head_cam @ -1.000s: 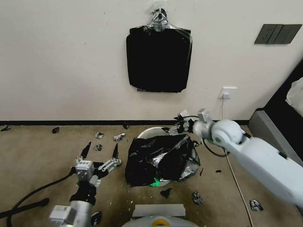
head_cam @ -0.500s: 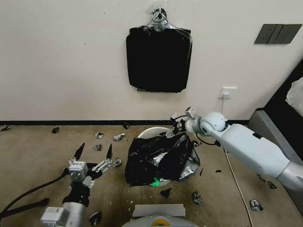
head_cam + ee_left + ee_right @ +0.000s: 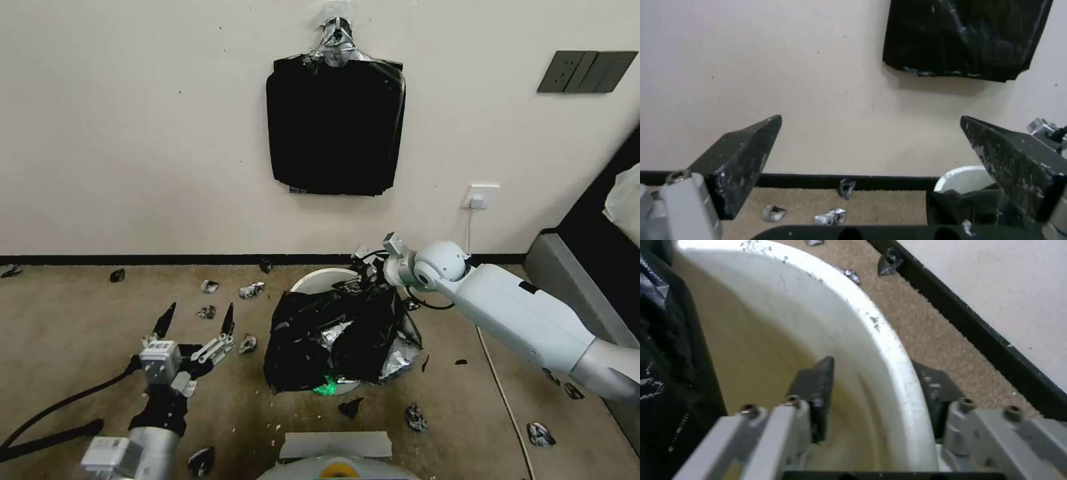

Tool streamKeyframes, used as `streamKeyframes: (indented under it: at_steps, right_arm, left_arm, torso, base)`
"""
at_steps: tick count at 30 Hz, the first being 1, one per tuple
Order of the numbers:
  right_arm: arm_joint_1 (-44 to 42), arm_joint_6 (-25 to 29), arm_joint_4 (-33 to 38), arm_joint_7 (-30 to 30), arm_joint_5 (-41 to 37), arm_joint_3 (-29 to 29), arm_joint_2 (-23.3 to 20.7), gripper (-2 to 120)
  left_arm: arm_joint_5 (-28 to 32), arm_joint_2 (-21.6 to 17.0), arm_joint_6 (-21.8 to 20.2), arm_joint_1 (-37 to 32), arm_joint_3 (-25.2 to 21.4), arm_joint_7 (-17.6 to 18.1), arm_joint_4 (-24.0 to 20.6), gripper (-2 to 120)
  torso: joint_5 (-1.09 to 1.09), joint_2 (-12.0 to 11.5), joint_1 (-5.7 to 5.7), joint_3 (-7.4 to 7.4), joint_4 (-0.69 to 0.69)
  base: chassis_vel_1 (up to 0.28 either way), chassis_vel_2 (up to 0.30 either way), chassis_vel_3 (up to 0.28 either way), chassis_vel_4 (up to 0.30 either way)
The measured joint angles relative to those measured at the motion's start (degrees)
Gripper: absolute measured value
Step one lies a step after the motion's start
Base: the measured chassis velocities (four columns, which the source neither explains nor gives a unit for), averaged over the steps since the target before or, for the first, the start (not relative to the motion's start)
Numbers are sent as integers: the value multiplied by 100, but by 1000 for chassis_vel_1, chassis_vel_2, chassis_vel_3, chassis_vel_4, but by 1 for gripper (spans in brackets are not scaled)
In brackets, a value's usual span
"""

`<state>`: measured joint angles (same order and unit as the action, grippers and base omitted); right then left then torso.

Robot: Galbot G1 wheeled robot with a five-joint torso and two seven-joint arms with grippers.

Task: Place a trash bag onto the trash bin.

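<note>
So the right gripper (image 3: 876, 396) has come down from above the trash bin (image 3: 319, 279) and now straddles its far rim, jaws apart and empty (left gripper (image 3: 197, 320) idles wide open), while the trash bag (image 3: 340, 333) only drapes the near side, so that far edge likely needs hooking.

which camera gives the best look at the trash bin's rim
The right wrist view: the trash bin rim runs close between the open right gripper fingers. The head view shows a far rim arc above the trash bag; the left wrist view, a sliver.

Cream wall (image 3: 133, 133), black baseboard (image 3: 167, 259), tan carpet (image 3: 67, 320)
</note>
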<state>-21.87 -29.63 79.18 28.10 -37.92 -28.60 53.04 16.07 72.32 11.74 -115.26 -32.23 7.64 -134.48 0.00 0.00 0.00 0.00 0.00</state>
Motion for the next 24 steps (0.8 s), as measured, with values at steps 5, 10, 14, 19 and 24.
streamKeyframes:
  at_steps: [5, 10, 14, 19, 24]
  right_arm:
    - [8, 39, -53, 0, 11, -14, 23, 23]
    - [-6, 123, -39, -113, -26, -73, -2, 7]
    - [-15, 186, 30, -208, -53, -154, -93, 7]
    - [-83, 2, 253, -544, -471, -50, -265, 7]
    - [-402, -485, 844, -1392, -1467, 334, -559, 6]
  left_arm:
    - [32, 9, -20, 15, 11, 26, -1, 100]
    - [94, 10, -69, 7, 13, 87, -19, 100]
    - [162, 11, -87, 8, 5, 116, -31, 100]
    - [209, 6, -113, 24, 1, 130, -56, 100]
    - [286, -6, -161, 80, 0, 143, -73, 100]
  torso:
    - [0, 0, -1, 0, 0]
    - [2, 0, 0, 0, 1]
    - [1, 0, 0, 0, 0]
    - [1, 0, 0, 0, 1]
    - [0, 0, 0, 0, 0]
  base:
    - [0, 0, 0, 0]
    - [0, 0, 0, 0]
    - [0, 0, 0, 0]
    - [0, 0, 0, 0]
    - [0, 0, 0, 0]
